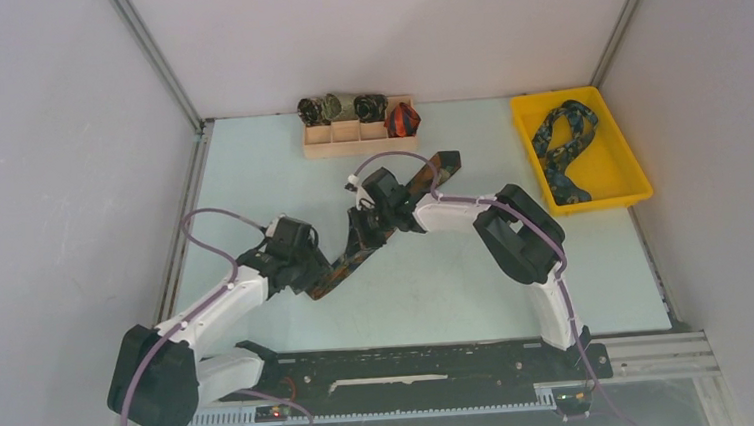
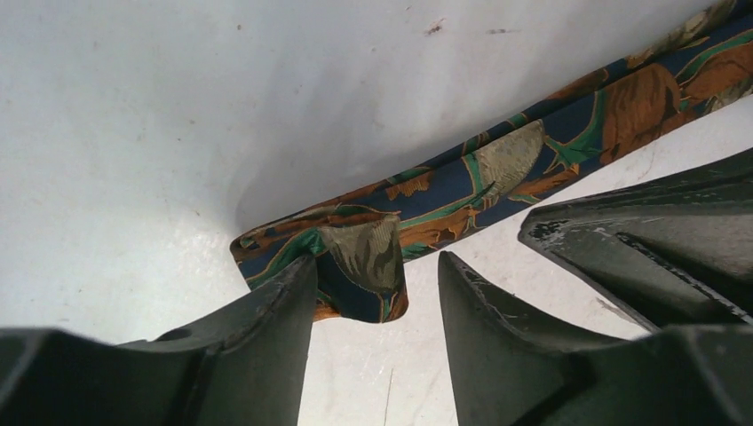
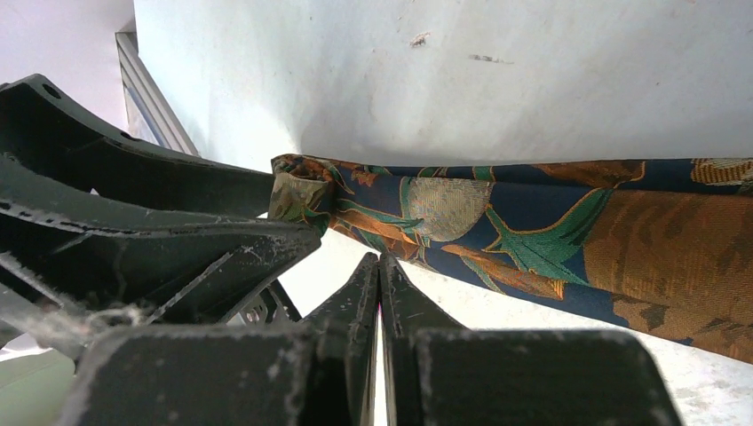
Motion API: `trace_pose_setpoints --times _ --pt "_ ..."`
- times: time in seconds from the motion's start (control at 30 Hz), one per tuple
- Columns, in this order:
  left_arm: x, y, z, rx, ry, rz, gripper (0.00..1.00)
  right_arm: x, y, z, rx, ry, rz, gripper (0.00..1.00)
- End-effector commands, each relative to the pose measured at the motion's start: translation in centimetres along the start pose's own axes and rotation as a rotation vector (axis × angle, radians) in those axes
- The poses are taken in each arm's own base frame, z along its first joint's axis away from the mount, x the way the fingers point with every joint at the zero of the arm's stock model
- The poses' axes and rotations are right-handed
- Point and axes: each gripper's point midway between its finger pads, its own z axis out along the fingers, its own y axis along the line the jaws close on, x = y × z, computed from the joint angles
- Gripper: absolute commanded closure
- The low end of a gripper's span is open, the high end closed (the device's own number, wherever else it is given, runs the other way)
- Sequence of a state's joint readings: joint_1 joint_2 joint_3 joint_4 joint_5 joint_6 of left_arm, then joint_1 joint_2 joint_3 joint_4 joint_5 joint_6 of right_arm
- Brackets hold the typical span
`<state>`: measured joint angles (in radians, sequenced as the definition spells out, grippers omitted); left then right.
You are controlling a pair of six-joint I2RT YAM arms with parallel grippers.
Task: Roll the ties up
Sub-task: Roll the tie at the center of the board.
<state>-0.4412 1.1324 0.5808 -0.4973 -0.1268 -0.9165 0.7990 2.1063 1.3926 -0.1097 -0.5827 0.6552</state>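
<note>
A brown-orange-green tie (image 1: 393, 212) lies flat and diagonal across the middle of the table. Its near end (image 2: 364, 266) is folded over once. My left gripper (image 1: 309, 270) is open around that folded end (image 2: 375, 271), with the fold resting against the left finger (image 2: 266, 328). My right gripper (image 1: 378, 213) is farther up the tie. It is shut and empty, with its tips (image 3: 379, 259) at the tie's near edge (image 3: 533, 222). A navy and teal tie (image 1: 561, 150) lies loose in a yellow bin (image 1: 622, 161). A rolled red-orange and black tie (image 1: 403, 121) sits in a wooden tray (image 1: 348, 143).
Three more rolled ties (image 1: 343, 106) sit along the back of the wooden tray by the far wall. The yellow bin is at the far right. Purple cables (image 1: 205, 247) loop over both arms. The left gripper's fingers (image 3: 160, 222) show at the left of the right wrist view.
</note>
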Motion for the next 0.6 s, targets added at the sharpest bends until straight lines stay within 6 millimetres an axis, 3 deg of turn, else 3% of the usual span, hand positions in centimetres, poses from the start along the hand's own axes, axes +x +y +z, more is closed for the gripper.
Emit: trace_pose_setpoints --times 0.0,0.57 --pt "-0.8 -0.8 -0.6 0.005 -0.03 0.007 0.4 -0.8 1.8 -1.1 -0.028 -0.035 -0.05 0.96" --pt "-1.5 -2.2 -1.4 0.122 -0.127 -0.089 0.49 -1.4 1.9 -1.8 -0.029 -0.05 -0.047 0.97"
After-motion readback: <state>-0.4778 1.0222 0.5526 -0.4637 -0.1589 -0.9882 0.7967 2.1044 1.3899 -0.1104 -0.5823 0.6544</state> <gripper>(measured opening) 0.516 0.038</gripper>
